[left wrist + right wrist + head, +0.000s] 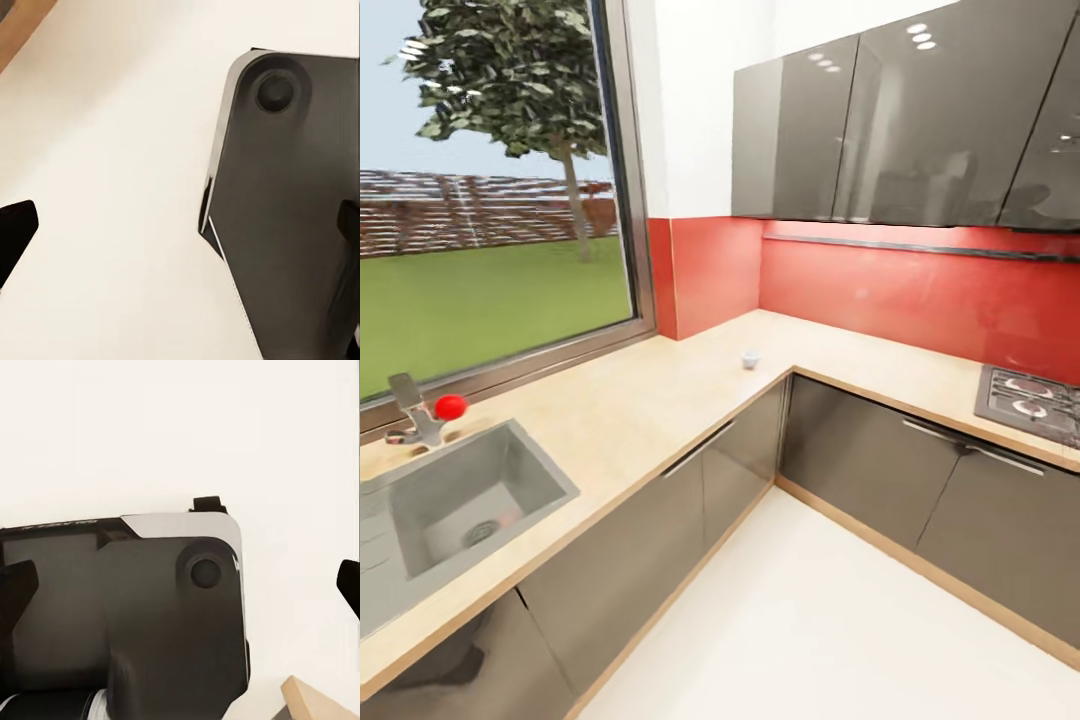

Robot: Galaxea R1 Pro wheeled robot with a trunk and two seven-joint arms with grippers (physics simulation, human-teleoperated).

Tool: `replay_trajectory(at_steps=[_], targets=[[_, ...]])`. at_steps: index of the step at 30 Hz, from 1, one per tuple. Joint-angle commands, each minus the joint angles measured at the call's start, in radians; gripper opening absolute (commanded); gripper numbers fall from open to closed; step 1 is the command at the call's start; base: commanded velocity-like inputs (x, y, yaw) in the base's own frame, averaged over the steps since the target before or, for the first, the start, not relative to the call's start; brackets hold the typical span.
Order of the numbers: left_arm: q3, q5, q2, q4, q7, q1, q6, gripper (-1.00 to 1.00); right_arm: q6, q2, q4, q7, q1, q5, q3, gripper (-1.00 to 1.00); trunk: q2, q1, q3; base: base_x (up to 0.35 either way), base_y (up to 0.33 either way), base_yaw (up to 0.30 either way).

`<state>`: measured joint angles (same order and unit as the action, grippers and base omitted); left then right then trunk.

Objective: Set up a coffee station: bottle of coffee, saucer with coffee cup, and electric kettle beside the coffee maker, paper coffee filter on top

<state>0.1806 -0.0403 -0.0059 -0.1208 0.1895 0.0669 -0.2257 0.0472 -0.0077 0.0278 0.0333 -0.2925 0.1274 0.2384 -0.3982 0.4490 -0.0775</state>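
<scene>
Light tan wood-look kitchen bench (660, 400) is seen running in an L under a large window and a glossy red backsplash (920, 295), over dark grey cabinet fronts (860, 460). A small white rounded coffee cup (750, 359) is seen standing alone on the bench near its inner corner. A grey sink (460, 505) with a red-knobbed tap (430, 415) is set at the left, a hob (1030, 400) at the right. A thin dark wall shelf (920, 245) is mounted beneath glossy grey upper cabinets (900, 120). Dark tips of the left fingers (15, 232) and the right fingers (16, 589) are held wide apart over the pale floor (830, 630) and grey robot body.
</scene>
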Motion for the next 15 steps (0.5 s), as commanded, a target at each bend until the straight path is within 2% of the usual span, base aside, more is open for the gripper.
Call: replay_trajectory(at_steps=[1,15], targets=[[0.006,-0.004,0.0,-0.002,0.002,0.001,-0.001,1.0,0.005,0.0,0.001,0.003,0.0,0.011,0.009,1.0,-0.002,0.001,-0.002,0.226,-0.253,-0.286],[0.008,-0.004,0.001,-0.003,0.002,0.001,-0.001,1.0,0.005,0.0,0.001,0.004,0.0,0.011,0.009,1.0,-0.002,0.001,-0.002,0.198,-0.269,-0.286]])
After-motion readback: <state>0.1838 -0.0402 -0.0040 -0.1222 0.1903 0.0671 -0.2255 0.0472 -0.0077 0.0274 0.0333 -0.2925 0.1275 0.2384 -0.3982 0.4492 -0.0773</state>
